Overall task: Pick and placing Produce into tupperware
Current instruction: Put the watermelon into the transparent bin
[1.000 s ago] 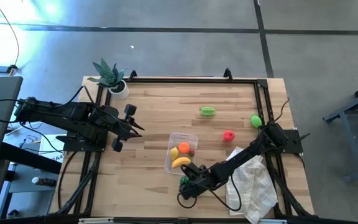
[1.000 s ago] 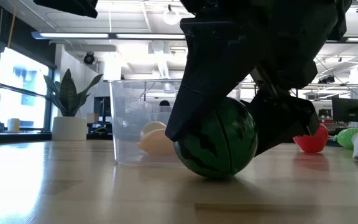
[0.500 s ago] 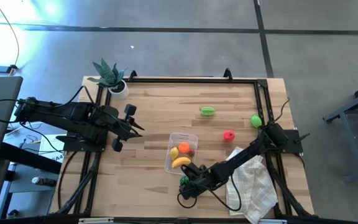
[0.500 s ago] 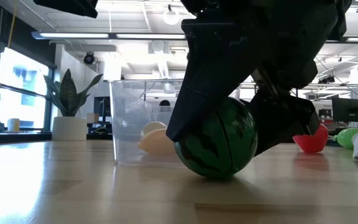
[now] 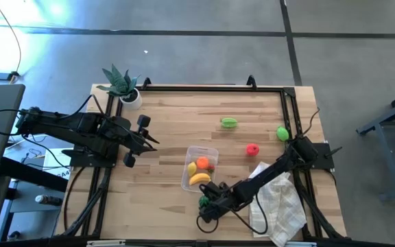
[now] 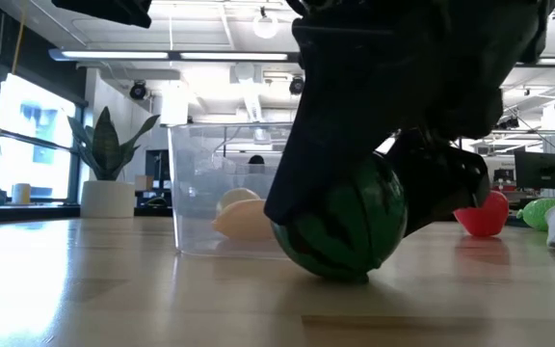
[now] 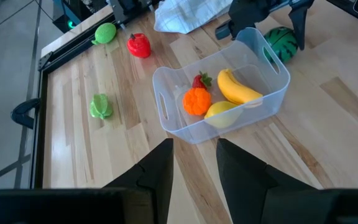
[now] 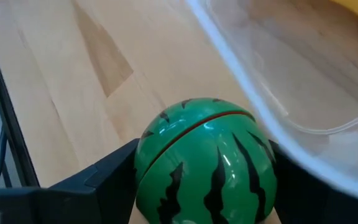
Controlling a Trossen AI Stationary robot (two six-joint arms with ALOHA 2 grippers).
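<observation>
My right gripper (image 5: 205,204) was down at the near edge of the table (image 5: 163,123), pinching the striped watermelon (image 6: 340,229) between its two fingers. The watermelon sat on the wood, just beside the near end of the clear tub (image 7: 253,46). In the tub lay a banana (image 7: 237,86), a lemon (image 7: 221,111), an orange (image 7: 197,101) and a small red fruit (image 7: 200,81). My left gripper (image 5: 140,139) waited at the left, fingers nearly closed.
</observation>
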